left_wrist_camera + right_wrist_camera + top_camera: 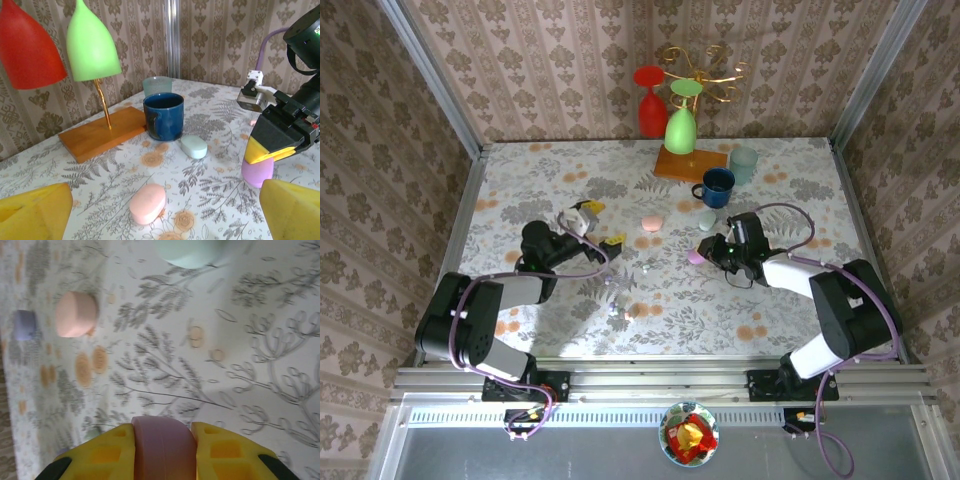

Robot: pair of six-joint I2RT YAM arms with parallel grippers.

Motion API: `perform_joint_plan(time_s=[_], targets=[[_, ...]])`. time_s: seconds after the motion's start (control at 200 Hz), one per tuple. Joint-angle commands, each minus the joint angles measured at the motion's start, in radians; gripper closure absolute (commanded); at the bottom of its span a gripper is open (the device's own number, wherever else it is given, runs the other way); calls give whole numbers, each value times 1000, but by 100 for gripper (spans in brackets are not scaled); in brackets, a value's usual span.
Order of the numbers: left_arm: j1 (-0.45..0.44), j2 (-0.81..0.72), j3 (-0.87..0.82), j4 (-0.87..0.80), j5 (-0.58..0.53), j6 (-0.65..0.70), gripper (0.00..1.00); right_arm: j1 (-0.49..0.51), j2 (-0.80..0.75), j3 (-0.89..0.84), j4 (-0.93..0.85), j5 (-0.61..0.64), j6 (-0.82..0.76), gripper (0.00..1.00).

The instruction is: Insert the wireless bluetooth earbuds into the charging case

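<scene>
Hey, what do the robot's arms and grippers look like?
The left arm and right arm have black joints, white links and looping purple cables. The left gripper and right gripper carry chunky yellow fingers on black bodies.

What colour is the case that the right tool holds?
The case is pale purple, clearest in the right wrist view.

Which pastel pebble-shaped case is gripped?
The purple pebble-shaped case, clamped in the right gripper; the pink case and mint case lie ungripped.

Beside the navy mug (164, 116), a pink case (147, 202) and a mint case (194, 146) are lying; yellow pads (107, 456) are clasping a purple case (164, 437).
</scene>
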Motion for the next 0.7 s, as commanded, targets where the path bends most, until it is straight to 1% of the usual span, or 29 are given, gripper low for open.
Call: perform_joint_plan(time_s=[0.0,0.075,0.17,0.27,0.335,0.4,0.425,0.49,0.6,0.695], targets=[[-13,-22,50,-115,12,100,4,-5,20,-12,-16,57,-35,76],[-28,-23,99,-269,12,184,4,-5,15,-5,-38,73,-50,70],[-55,-14,174,-454,-7,309,2,-5,-10,10,-80,99,-76,57],[-77,25,257,-590,-16,401,1,-5,-60,18,-115,137,-101,44],[-86,59,320,-681,-20,449,1,-6,-105,26,-146,167,-120,39],[-95,98,389,-775,-30,494,1,-6,-141,31,-176,198,-143,36],[-98,115,414,-810,-33,510,1,-5,-185,32,-186,210,-152,35],[-103,162,489,-896,-32,548,1,-6,-233,38,-215,236,-177,34],[-114,254,615,-1035,-51,609,3,-9,-306,43,-266,281,-207,34],[-122,336,722,-1141,-74,672,3,-19,-357,32,-281,290,-210,34]])
